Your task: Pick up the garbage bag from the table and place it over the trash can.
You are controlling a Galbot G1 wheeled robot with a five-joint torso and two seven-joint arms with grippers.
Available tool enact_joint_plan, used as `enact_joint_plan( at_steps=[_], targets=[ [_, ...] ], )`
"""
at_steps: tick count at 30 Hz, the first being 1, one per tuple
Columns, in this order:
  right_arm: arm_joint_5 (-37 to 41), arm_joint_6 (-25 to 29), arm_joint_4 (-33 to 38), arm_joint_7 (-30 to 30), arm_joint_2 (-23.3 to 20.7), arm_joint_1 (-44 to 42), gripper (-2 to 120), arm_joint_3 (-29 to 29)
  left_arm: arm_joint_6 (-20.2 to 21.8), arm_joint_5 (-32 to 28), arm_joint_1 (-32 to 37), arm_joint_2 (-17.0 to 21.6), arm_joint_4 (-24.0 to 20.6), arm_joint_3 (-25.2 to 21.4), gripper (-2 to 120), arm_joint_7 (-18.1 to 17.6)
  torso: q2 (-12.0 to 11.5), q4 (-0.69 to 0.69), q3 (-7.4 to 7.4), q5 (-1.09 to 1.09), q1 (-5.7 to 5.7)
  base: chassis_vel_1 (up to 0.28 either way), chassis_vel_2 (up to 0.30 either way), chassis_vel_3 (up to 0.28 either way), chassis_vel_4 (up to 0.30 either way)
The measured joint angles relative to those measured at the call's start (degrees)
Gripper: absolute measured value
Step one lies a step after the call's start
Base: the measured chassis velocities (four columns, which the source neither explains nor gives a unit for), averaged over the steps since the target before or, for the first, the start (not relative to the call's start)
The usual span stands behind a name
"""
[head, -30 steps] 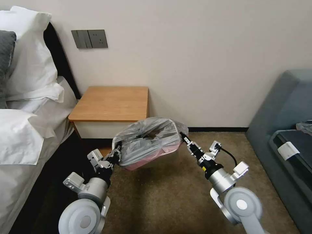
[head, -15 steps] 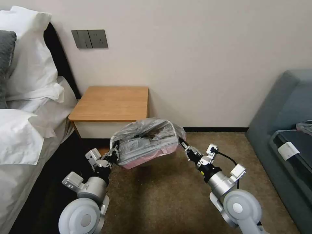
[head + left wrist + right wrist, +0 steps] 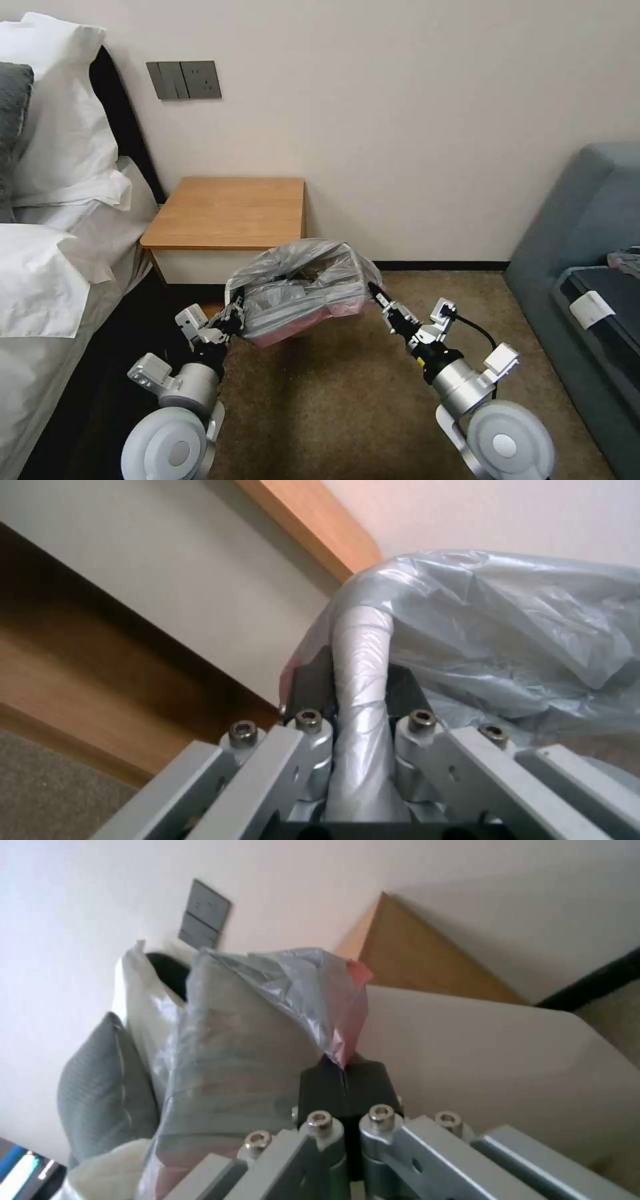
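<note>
Room: bed (image 3: 47,280) with white pillows at far left; wooden worktop (image 3: 230,212) against the cream wall, grey switch plate (image 3: 184,80) above it; brown carpet (image 3: 347,407) below; grey sofa (image 3: 587,267) at far right.

Hidden or unclear: the trash can cannot be made out under the plastic; only a pale curved rim (image 3: 360,645) shows through the film in the left wrist view. The worktop's lower shelf is partly screened by the left arm.

Garbage bag (image 3: 303,290): grey translucent plastic with a pink edge, spread open in front of the worktop, off its surface, stretched between the two sets of jaws.

Left gripper (image 3: 233,317): jaws clenched on the bag's left edge, the plastic-covered rim between them and running back into the palm.

Right gripper (image 3: 375,292): jaws pinched tight on the bag's right edge, the pink hem rising straight from their tips.
</note>
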Motion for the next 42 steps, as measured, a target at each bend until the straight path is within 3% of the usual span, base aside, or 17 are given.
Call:
enact_joint_plan(
  at_steps=[17, 31, 42],
  targets=[
    [-7.21, 3.16, -10.29, -2.37, -0.84, 6.13, 0, -1.92, 0.37, -0.92, 1.07, 0.26, -1.61, -0.21, 5, 0.86, 0.0, 0.0, 0.0, 0.01, 0.0, 0.0, 0.0, 0.0, 0.0],
    [-6.97, 3.1, -12.3, -2.26, -1.0, 6.87, -2, -0.99, 0.22, -0.91, 1.73, 0.4, -2.11, -0.33, 5, 2.6, 0.0, 0.0, 0.0, 0.0, 0.0, 0.0, 0.0, 0.0, 0.0],
    [-7.61, 2.44, -10.7, -7.76, -1.97, 1.87, 34, 4.58, -1.11, -2.29, 0.65, 0.38, -1.53, -0.96, 5, 1.79, 0.0, 0.0, 0.0, 0.01, 0.0, 0.0, 0.0, 0.0, 0.0]
  ],
)
